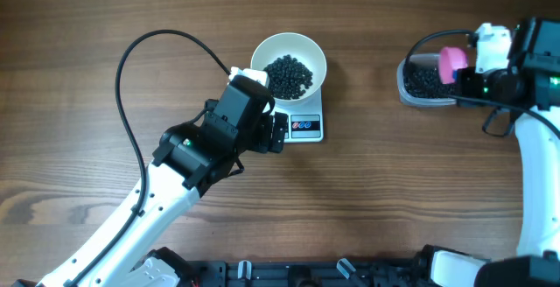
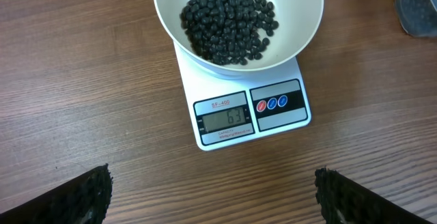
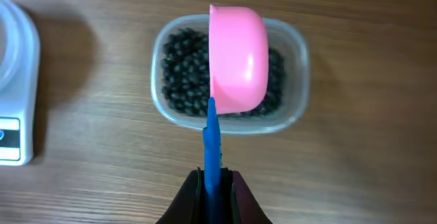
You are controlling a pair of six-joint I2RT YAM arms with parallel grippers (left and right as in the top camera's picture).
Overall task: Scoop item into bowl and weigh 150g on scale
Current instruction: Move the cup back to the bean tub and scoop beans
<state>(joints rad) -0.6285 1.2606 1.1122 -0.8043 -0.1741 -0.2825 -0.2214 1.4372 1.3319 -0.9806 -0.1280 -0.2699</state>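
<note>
The white bowl (image 1: pixel 259 59) sits on the white scale (image 1: pixel 306 127) and holds a heap of the black item (image 1: pixel 289 75). In the left wrist view the bowl (image 2: pixel 167 19) with the item (image 2: pixel 229 22) stands on the scale (image 2: pixel 287 118), whose display (image 2: pixel 222 120) reads 63. My left gripper (image 2: pixel 213 183) is open just in front of the scale, with nothing between its fingers (image 2: pixel 89 193). My right gripper (image 3: pixel 214 179) is shut on the blue handle (image 3: pixel 212 142) of a pink scoop (image 3: pixel 237 57). The scoop hangs tipped on its side over a clear tub (image 3: pixel 295 60) of black pieces (image 3: pixel 181 74).
The clear tub (image 1: pixel 407 90) stands at the far right of the wooden table, well apart from the scale. A black cable (image 1: pixel 131 68) loops over the table left of the bowl. The scale's edge (image 3: pixel 13 115) shows at the left of the right wrist view.
</note>
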